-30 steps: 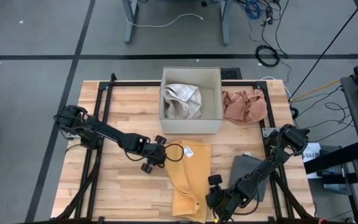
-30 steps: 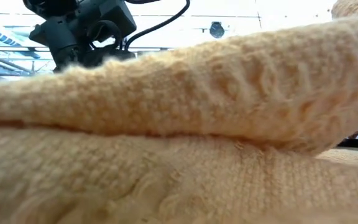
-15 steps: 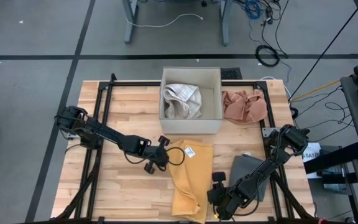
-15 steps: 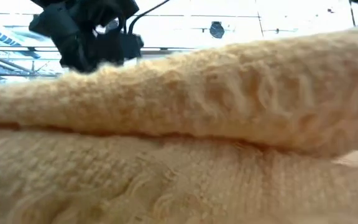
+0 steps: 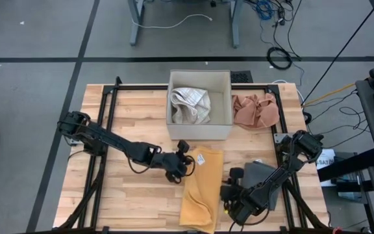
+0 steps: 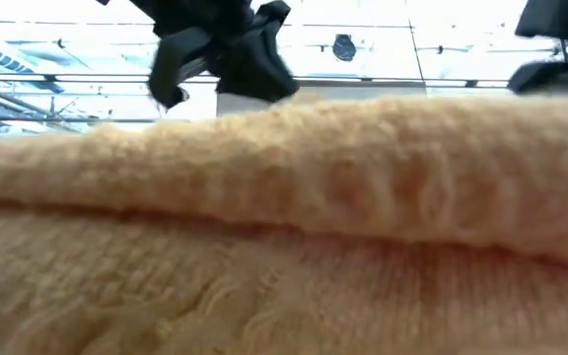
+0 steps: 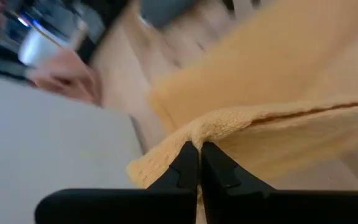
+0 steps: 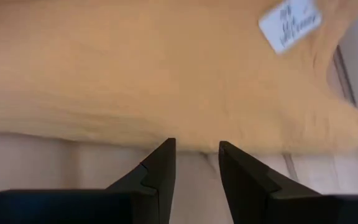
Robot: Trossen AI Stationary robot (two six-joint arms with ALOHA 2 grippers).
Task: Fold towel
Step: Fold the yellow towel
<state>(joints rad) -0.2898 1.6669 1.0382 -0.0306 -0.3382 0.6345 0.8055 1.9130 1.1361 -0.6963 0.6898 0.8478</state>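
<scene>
Movement: since a second ago the left gripper [image 5: 186,164] has travelled rightward onto the towel's left edge, closed there and risen; the right gripper [image 5: 226,192] has shifted slightly toward the far side, beside the towel's right edge.
Towel: the yellow-orange terry towel [image 5: 200,188] lies lengthwise on the slatted wooden table [image 5: 128,117], in front of the square beige box [image 5: 199,132], reaching to the near edge; a white label [image 5: 198,158] sits near its far end.
Left gripper: pinched tight on a raised corner fold of the towel [image 7: 229,124], at the cloth's upper left edge, the fabric rising up between the fingertips [image 7: 185,163].
Right gripper: fingers [image 8: 160,168] parted narrowly, holding nothing, pointing at the towel's right edge [image 8: 166,81] with the tips just at the cloth.
Box contents: a crumpled white cloth [image 5: 190,105].
Other cloths: a pink crumpled cloth [image 5: 255,110] lies right of the box; a grey folded cloth [image 5: 260,177] lies under the right arm.
</scene>
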